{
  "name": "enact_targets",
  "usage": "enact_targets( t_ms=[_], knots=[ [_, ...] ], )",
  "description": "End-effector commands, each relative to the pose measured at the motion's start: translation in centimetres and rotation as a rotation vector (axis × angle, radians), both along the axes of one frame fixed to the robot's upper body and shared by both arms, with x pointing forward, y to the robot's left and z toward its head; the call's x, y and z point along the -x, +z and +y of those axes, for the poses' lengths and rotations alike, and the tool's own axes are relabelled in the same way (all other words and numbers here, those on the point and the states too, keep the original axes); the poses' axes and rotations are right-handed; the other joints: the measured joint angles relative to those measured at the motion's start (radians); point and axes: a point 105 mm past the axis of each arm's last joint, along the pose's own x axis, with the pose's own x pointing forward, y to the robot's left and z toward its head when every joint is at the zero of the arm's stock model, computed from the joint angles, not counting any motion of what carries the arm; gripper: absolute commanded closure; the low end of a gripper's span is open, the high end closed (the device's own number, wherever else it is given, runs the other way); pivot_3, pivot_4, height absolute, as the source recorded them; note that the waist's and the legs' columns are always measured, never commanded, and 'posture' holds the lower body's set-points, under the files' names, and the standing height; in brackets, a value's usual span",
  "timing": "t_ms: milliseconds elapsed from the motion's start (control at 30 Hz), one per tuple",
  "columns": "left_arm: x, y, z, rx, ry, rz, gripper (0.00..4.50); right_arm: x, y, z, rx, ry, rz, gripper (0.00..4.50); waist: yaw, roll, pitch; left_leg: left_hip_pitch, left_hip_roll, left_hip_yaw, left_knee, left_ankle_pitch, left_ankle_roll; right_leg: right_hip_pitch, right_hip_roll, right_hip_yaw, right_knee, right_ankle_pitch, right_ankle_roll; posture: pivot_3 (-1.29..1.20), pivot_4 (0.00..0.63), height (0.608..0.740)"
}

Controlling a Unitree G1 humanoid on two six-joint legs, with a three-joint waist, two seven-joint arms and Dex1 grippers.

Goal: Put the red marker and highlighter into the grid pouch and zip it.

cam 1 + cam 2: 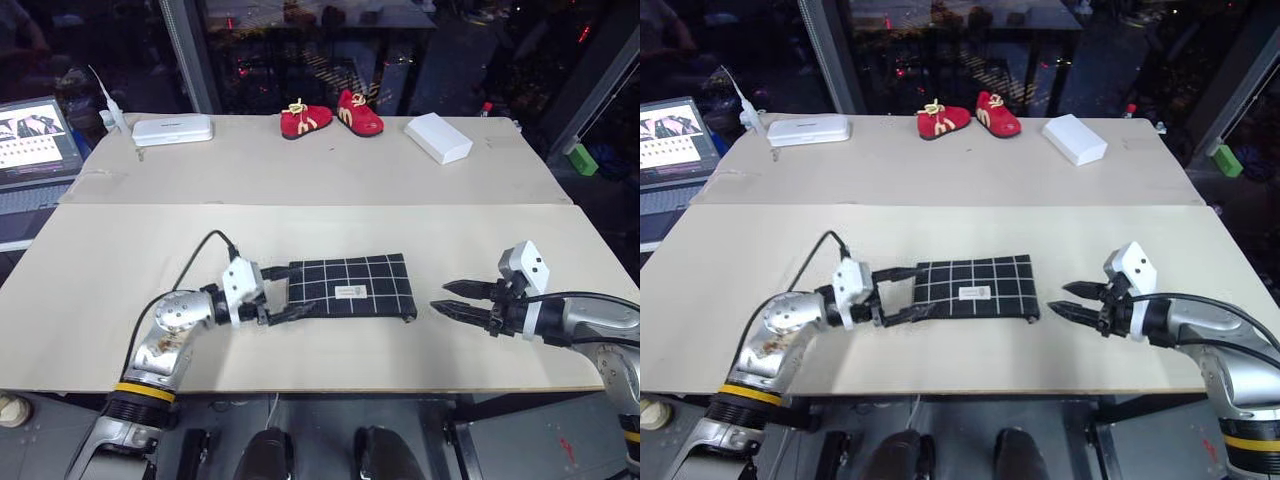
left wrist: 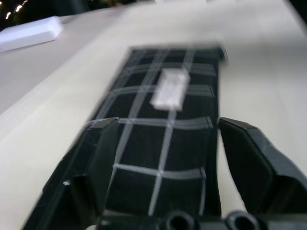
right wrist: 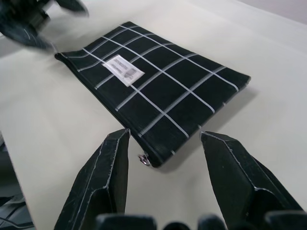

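The grid pouch (image 1: 350,285) lies flat on the near table board, black with white lines and a small white label (image 1: 349,292). My left gripper (image 1: 292,292) is open, and its two fingers straddle the pouch's left end. In the left wrist view the pouch (image 2: 163,139) runs between the fingers. My right gripper (image 1: 440,296) is open just off the pouch's right end, apart from it, with nothing between its fingers. A small metal zipper ring (image 3: 143,159) shows at the pouch's near corner. The red marker and the highlighter are out of view.
On the far board stand a pair of red shoes (image 1: 330,115), a white box (image 1: 438,137) and a white case (image 1: 173,129). A laptop (image 1: 35,140) sits off the left edge and a green block (image 1: 582,160) off the right.
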Motion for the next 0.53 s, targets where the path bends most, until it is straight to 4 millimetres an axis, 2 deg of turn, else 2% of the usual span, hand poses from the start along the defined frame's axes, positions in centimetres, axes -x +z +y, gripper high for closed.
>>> enact_targets(
  t_ms=[33, 133, 267, 367, 533],
  knots=[
    [-0.6, 1.3, 3.4, 0.055, 0.191, 0.086, 1.03, -0.7, 1.4, -1.9, -0.008, -0.054, -0.073, 1.84, -0.006, 0.000, 0.000, 0.001, 0.000, 0.000, 0.000, 0.000, 0.000, 0.000, 0.000, 0.000, 0.000, 0.000, 0.000, 0.00, 0.150, 0.740],
    [-0.8, 0.3, 7.2, 0.080, 0.383, 0.225, 1.03, -1.3, 0.9, -3.2, -0.014, -0.115, -0.089, 1.84, -0.011, 0.000, 0.000, 0.002, 0.000, 0.000, 0.000, 0.000, 0.000, 0.001, 0.001, 0.001, 0.000, 0.000, 0.001, 0.00, 0.150, 0.740],
    [-0.2, -0.6, 11.8, 0.070, 0.602, 0.243, 1.03, -1.7, 0.3, -4.1, -0.043, -0.169, -0.091, 1.84, -0.013, 0.000, 0.000, 0.002, 0.000, 0.000, 0.000, 0.000, 0.000, 0.000, 0.000, 0.001, 0.000, -0.002, 0.003, 0.00, 0.150, 0.740],
    [0.2, -1.1, 13.8, 0.055, 0.704, 0.202, 1.03, -2.1, -0.1, -4.5, -0.053, -0.206, -0.089, 1.84, -0.009, 0.000, 0.000, 0.002, 0.000, 0.000, 0.000, 0.000, 0.000, 0.001, 0.000, 0.001, 0.000, 0.000, 0.000, 0.00, 0.150, 0.740],
    [0.2, -1.0, 14.6, 0.127, 0.775, 0.190, 1.03, -2.2, -1.0, -4.4, -0.063, -0.222, -0.072, 1.84, 0.002, 0.000, 0.000, 0.002, 0.000, 0.001, 0.000, 0.000, 0.000, 0.001, -0.001, 0.001, 0.000, 0.000, -0.001, 0.00, 0.150, 0.740]
  ],
)
